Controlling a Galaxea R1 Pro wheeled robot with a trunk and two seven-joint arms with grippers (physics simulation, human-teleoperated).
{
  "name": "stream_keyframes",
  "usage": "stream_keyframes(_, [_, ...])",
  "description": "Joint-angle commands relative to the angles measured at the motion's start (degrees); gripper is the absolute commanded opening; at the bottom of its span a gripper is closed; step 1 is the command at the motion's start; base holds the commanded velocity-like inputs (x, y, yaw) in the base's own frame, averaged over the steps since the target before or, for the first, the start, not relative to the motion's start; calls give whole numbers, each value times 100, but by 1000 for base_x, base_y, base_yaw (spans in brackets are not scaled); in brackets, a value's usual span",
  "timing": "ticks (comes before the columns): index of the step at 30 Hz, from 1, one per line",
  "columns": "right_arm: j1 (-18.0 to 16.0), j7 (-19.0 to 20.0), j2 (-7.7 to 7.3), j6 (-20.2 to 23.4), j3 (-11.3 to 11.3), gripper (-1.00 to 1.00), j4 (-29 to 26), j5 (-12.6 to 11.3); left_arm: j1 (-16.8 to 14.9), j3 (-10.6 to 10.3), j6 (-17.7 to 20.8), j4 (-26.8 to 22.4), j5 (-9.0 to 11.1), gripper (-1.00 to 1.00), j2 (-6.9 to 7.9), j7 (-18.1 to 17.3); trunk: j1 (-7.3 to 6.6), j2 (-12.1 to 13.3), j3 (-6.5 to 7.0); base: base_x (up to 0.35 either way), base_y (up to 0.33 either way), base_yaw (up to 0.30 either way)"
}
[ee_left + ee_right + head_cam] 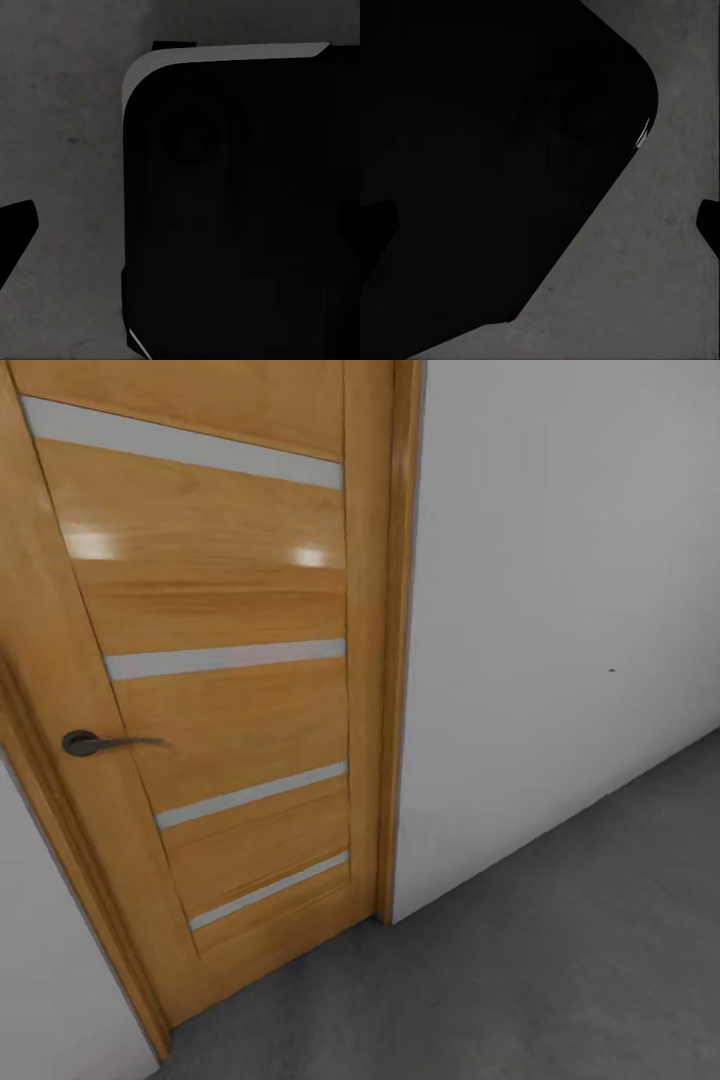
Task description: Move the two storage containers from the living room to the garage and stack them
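a shut wooden door point(215, 690) is seen beside a pale wall point(560, 610), above the grey floor point(520, 980). the containers' place and both grippers' opening cannot be told.

A bare room of a home, of the garage or utility kind. A varnished wooden door point(220, 690) with narrow frosted glass strips and a dark lever handle point(95, 742) stands shut in its wood frame point(400, 640), set in a plain pale grey wall point(560, 610). Below lies the floor point(520, 980), dark grey mottled concrete.
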Motion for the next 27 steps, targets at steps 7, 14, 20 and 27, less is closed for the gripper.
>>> stream_keyframes(7, [-1,1,-2,-17,7,100,2,-2,-1,4,-13,-1,11,100,0,2,2,-2,-4,32,0,271])
stream_keyframes(14, [-1,1,-3,-17,7,100,2,-2,-1,3,-13,0,11,100,0,2,2,-2,-4,1,0,271])
stream_keyframes(20, [-1,1,-1,-17,7,100,2,-2,-1,6,-13,-1,11,100,0,2,2,-2,-4,0,0,271])
stream_keyframes(27, [-1,1,0,-17,7,100,2,-2,-1,4,-13,-1,11,100,0,2,2,-2,-4,0,0,271])
